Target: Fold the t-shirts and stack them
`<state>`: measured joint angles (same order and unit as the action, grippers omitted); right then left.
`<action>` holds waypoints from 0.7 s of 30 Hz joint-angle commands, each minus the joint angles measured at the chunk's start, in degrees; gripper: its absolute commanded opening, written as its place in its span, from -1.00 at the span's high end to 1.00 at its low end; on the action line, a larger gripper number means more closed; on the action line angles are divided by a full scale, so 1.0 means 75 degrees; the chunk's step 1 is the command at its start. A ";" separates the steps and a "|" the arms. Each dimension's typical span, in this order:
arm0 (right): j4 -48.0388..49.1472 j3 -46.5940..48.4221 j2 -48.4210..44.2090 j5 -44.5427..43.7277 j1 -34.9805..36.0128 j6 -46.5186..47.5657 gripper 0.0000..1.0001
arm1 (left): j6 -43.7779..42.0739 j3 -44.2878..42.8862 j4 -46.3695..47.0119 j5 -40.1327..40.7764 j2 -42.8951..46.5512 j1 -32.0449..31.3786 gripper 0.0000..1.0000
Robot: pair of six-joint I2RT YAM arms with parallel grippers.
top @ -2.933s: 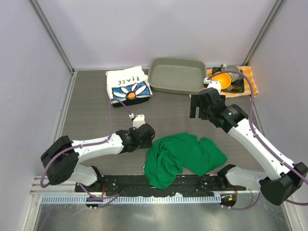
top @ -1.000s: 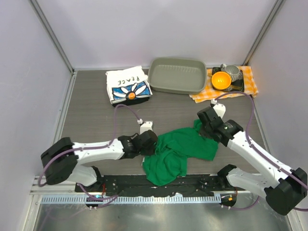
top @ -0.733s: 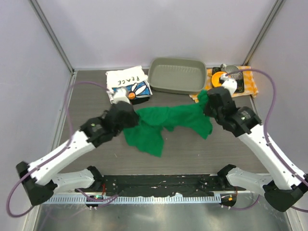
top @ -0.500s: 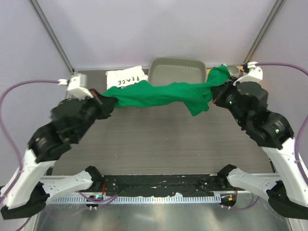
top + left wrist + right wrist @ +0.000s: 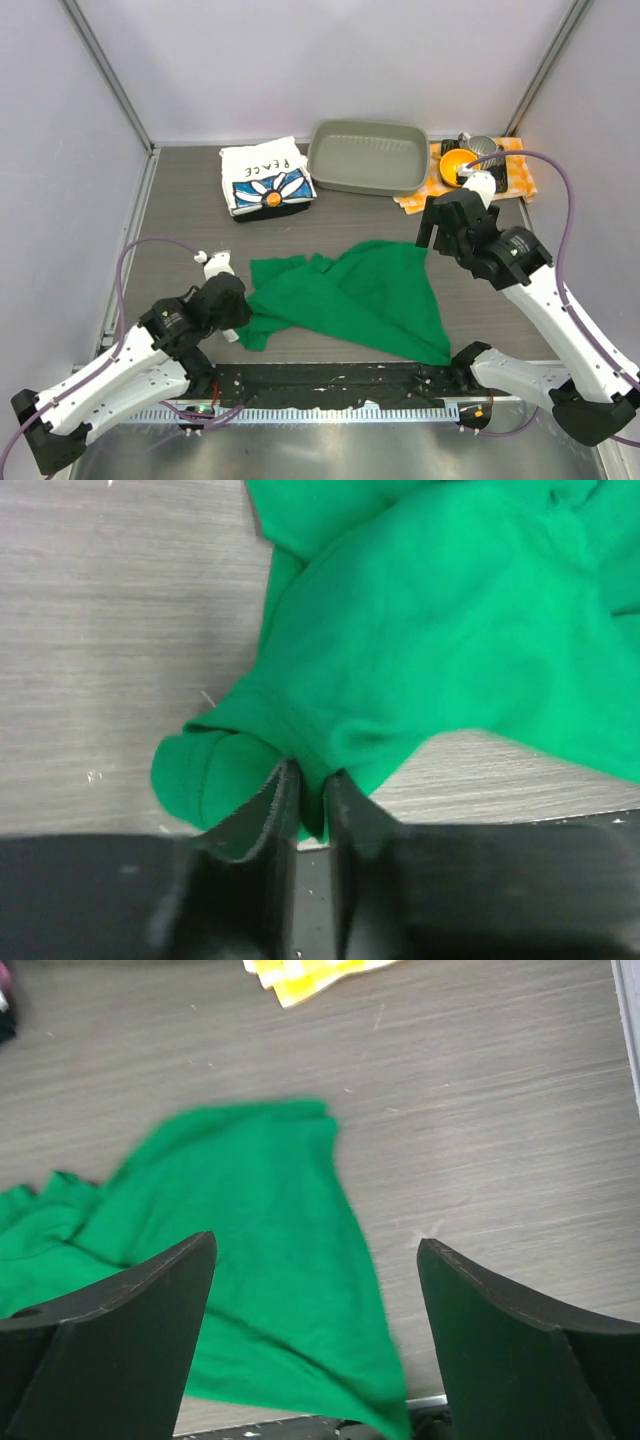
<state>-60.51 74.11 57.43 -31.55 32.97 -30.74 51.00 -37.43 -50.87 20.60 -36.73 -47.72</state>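
The green t-shirt lies spread and rumpled on the table's near middle, its front right corner hanging over the black base rail. My left gripper is low at the shirt's left edge. In the left wrist view the green t-shirt has a fold pinched between the nearly closed jaws of that gripper. My right gripper hovers open above the shirt's far right corner. The right wrist view shows the gripper with nothing held, the green t-shirt below it. The white PEACE t-shirt sits folded at the back left.
A grey tub stands at the back middle. An orange-and-white checked cloth at the back right carries an orange bowl and a metal cup. The black base rail runs along the near edge.
Both arms swung the stretched green t-shirt up and back, then down toward the front, where it now lies. The right gripper has let go and opened; the left still pinches the cloth.
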 commanded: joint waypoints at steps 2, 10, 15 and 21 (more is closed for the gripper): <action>0.0193 0.0068 -0.0228 -0.0364 -0.0013 -0.0014 -0.86 | 0.0091 -0.1229 0.0572 -0.0542 0.0433 -0.0047 0.07; 0.1082 -0.0376 0.0475 0.0291 -0.0025 0.0196 -0.89 | -0.0728 -0.2790 0.1309 -0.1376 -0.0609 -0.0070 0.31; 0.1938 -0.1533 0.0838 0.1684 0.0010 0.0185 -0.83 | -0.0859 -0.2592 0.1322 -0.0337 -0.1616 -0.0059 0.62; 0.2104 -0.2589 0.0547 0.2377 0.0150 -0.0003 -0.73 | -0.0824 -0.2077 0.1157 0.0711 -0.2765 0.0397 0.85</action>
<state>-47.66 57.65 64.71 -19.40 33.26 -30.02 45.78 -54.98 -41.98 19.62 -54.85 -47.64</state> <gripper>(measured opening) 0.881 0.115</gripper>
